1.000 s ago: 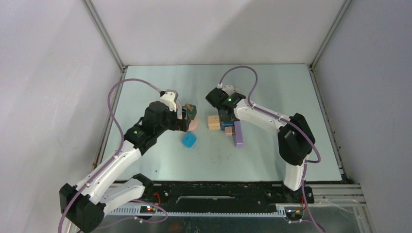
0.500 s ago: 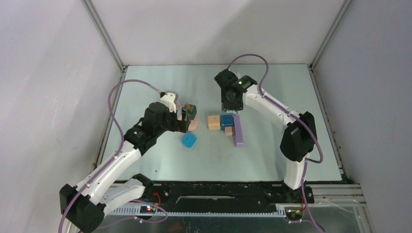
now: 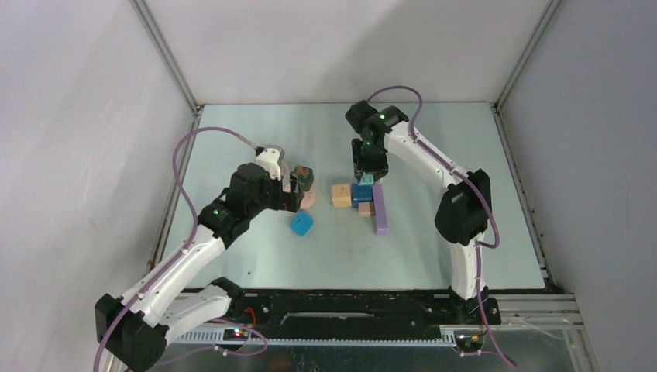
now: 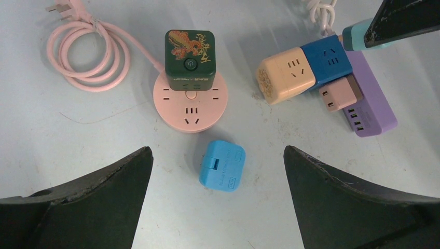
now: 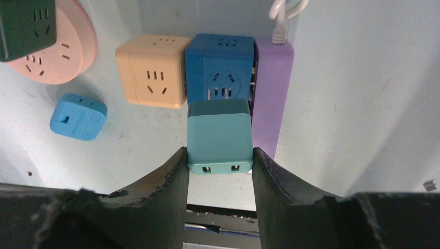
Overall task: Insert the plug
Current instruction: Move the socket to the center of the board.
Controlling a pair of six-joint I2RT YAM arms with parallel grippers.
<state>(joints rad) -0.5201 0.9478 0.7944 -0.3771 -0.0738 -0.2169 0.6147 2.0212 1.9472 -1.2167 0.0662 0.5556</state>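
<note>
My right gripper [image 5: 220,155] is shut on a teal plug adapter [image 5: 219,136] and holds it over the far edge of the dark blue socket cube [image 5: 220,67]; it also shows from above [image 3: 366,179]. The blue cube [image 3: 360,193] sits between a tan socket cube [image 3: 340,194] and a purple power strip [image 3: 380,214]. My left gripper [image 4: 218,155] is open and empty above a light blue plug adapter [image 4: 222,165], which lies on the table [image 3: 301,224]. Beyond it a dark green cube [image 4: 190,59] is plugged into a round pink socket [image 4: 191,110].
A coiled pink cable [image 4: 85,49] lies left of the round socket. A small pink adapter [image 4: 338,94] sits against the purple strip. A white cable [image 5: 283,13] leaves the strip's far end. Grey walls enclose the table on three sides.
My right arm has lifted and turned its gripper, and now holds the teal adapter at the blue cube's far side. The left arm has not moved.
</note>
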